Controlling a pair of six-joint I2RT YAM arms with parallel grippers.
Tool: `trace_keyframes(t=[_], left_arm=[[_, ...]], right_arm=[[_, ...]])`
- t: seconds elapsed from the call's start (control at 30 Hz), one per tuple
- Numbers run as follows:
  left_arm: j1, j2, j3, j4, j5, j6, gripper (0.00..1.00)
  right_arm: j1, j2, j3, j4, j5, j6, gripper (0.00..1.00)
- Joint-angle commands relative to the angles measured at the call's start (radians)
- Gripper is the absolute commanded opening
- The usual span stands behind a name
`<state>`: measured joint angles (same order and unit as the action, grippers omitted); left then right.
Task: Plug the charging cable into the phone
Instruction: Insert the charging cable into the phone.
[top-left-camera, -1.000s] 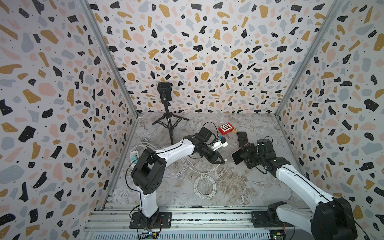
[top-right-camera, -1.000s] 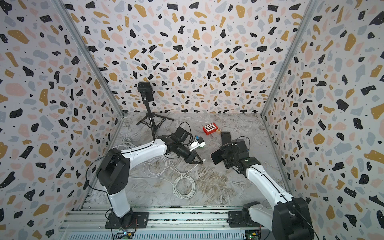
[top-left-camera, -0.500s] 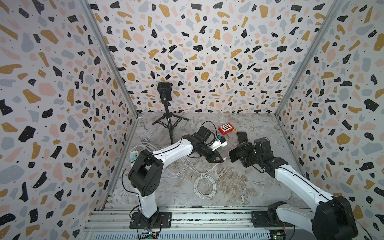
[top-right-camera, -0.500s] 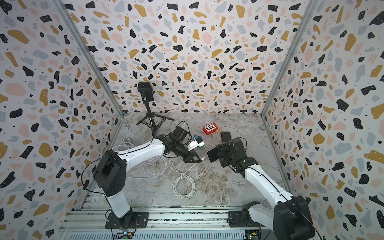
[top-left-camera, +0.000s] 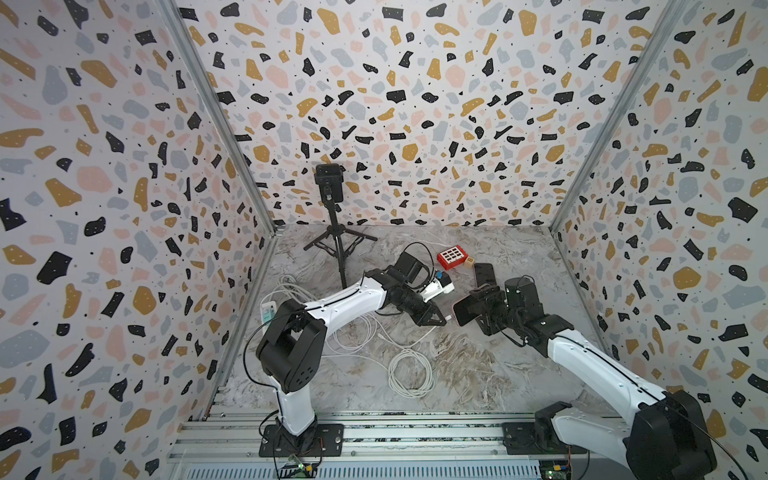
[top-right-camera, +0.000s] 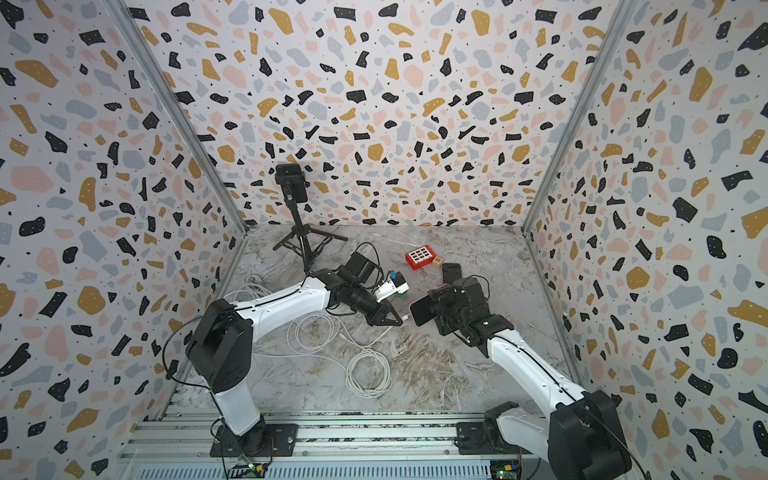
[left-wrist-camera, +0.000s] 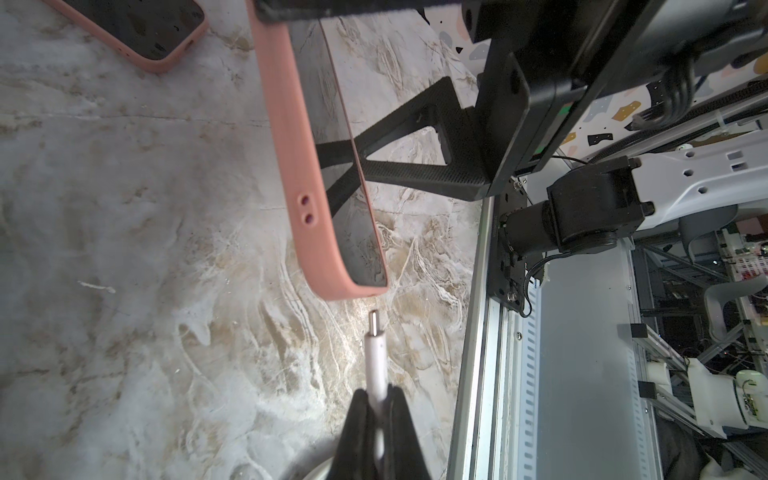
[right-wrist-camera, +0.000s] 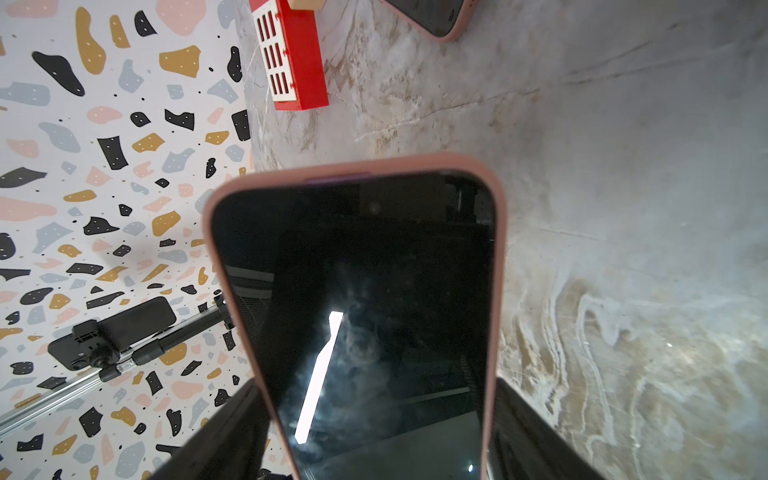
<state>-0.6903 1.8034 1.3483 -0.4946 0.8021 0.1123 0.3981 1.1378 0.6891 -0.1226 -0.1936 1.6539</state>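
The left gripper (left-wrist-camera: 377, 397) pinches the white cable plug (left-wrist-camera: 375, 345). In a top view its tip is just short of the phone (top-left-camera: 467, 312), at 3 o'clock, clamped by the right gripper (right-wrist-camera: 380, 440). I judge this the aligning step: next, center the plug on the port and push straight.

- Both top views: bright, even, diffuse light, seemingly from above; only faint soft shadows under the arms on the table (top-left-camera: 478, 374).
- Wide-angle bend: the posts (top-left-camera: 216, 116) lean outward and the walls (top-left-camera: 415, 104) stretch toward the corners.
- Left wrist: phone (left-wrist-camera: 299, 166) edge and plug (left-wrist-camera: 375, 345) are sharp. The left end effector (left-wrist-camera: 377, 394), close to the lens, is dark and blurred. Pale washed-out patch on the table; the area past the rail is dim.
- Right wrist: white strip of glare on the phone screen, with murky reflections around it. The phone's far edge is soft; the table is washed pale in places.
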Motion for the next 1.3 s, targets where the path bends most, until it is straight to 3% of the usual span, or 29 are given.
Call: trace_keyframes(t=[0.0,1.27], left_arm=[[0.001,-0.003,0.015,-0.004,0.003,0.006,0.0],[0.002,0.008,0.023,-0.01,0.019,0.003,0.0]], right_arm=[[0.011,-0.029,0.048,0.049,0.002,0.003,0.79],[0.093,0.001,0.058,0.039,0.033,-0.021,0.79]])
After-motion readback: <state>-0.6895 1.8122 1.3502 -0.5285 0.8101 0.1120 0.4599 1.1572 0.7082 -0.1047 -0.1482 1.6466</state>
